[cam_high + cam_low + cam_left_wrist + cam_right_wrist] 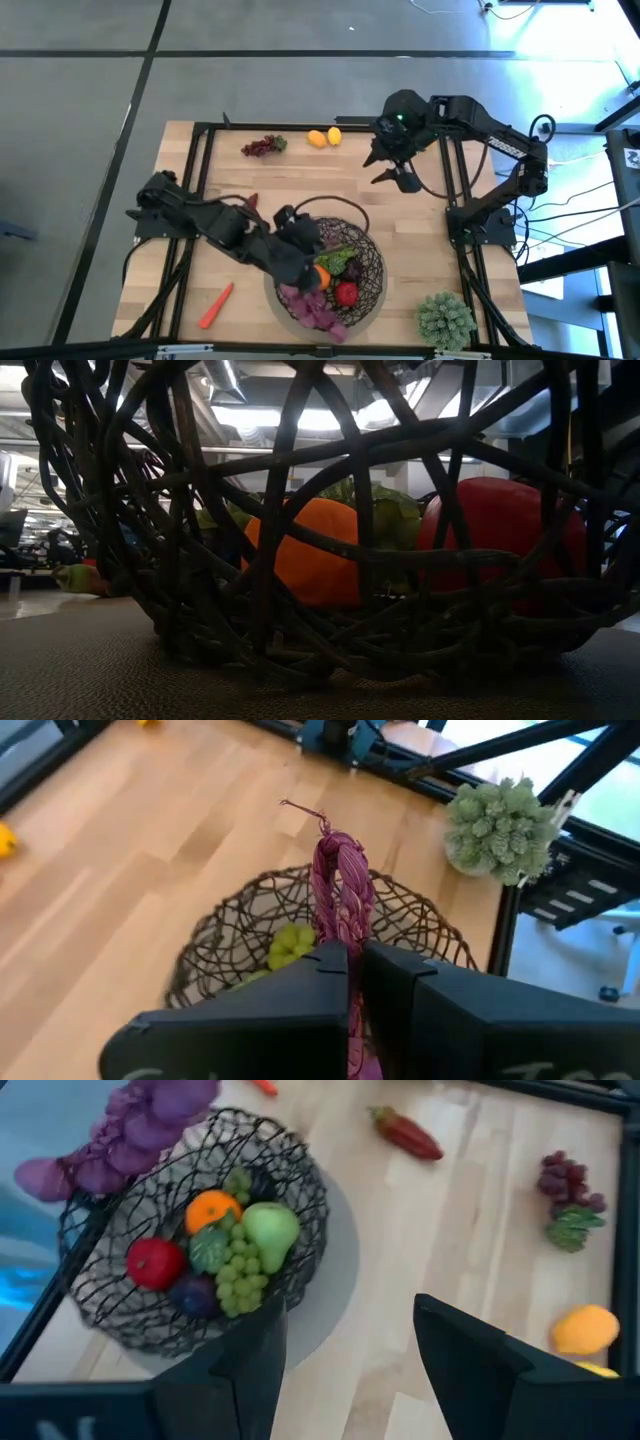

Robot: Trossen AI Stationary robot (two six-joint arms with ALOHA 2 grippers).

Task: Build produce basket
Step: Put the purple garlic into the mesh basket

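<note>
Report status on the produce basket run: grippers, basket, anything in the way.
Left gripper shut on purple bead string, over basket. Right gripper open, empty, at far side. Carrot, lemons outside. Nothing in the way.

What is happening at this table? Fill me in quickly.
The robot is filling a wire basket with toy produce. The left gripper is over the basket, shut on a purple strand. An orange, a red apple, green grapes and a pear already sit inside. The right gripper hangs open over the far side of the table, holding nothing. A carrot, lemons and a dark grape bunch lie on the table.
</note>
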